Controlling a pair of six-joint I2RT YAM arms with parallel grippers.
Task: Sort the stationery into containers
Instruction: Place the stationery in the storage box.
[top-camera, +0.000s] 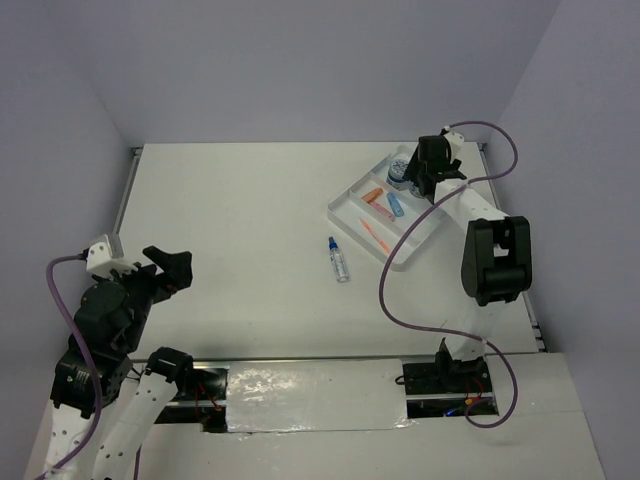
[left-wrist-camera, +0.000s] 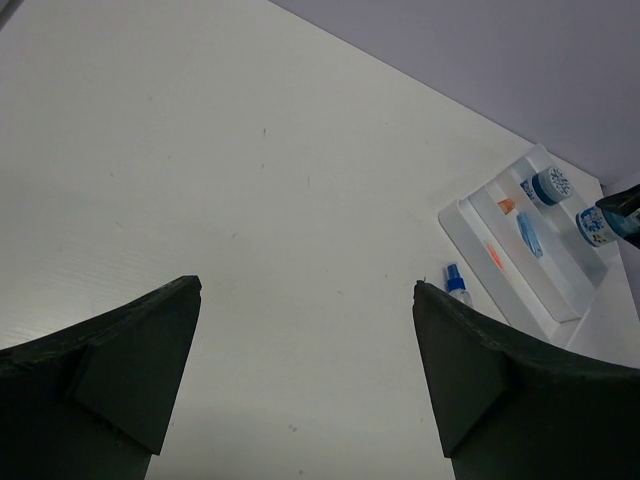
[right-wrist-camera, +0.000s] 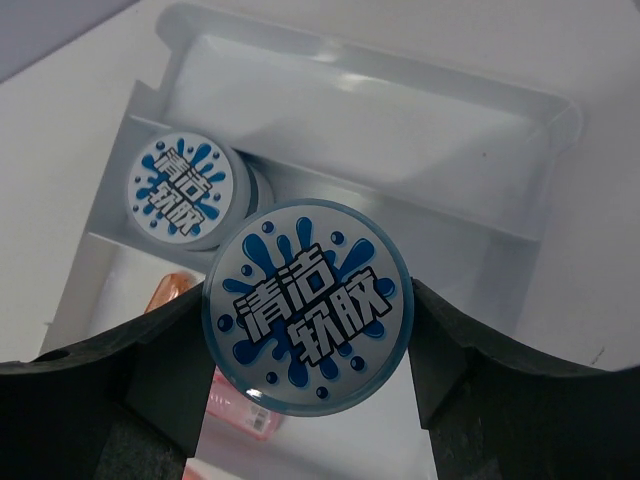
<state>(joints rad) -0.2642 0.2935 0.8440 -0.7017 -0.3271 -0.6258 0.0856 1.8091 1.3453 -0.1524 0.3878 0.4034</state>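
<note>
My right gripper (top-camera: 424, 176) (right-wrist-camera: 305, 296) is shut on a round blue-patterned tub (right-wrist-camera: 306, 330) and holds it over the far end of the white divided tray (top-camera: 412, 247) (right-wrist-camera: 400, 120). A second tub (right-wrist-camera: 182, 186) (top-camera: 398, 170) stands in the tray's far end. An orange capsule (top-camera: 372, 195), a blue capsule (top-camera: 396, 205) and a thin orange pen (top-camera: 378, 236) lie in the compartments. A pink capsule (right-wrist-camera: 240, 408) shows under the held tub. A blue-capped clear bottle (top-camera: 338, 259) (left-wrist-camera: 455, 282) lies on the table left of the tray. My left gripper (top-camera: 170, 268) (left-wrist-camera: 307, 290) is open and empty, far to the left.
The tray (left-wrist-camera: 560, 292) sits at an angle near the table's far right corner, close to the right wall. A purple cable (top-camera: 385, 290) loops over the table in front of the tray. The right arm's body (top-camera: 493, 258) stands right of the tray.
</note>
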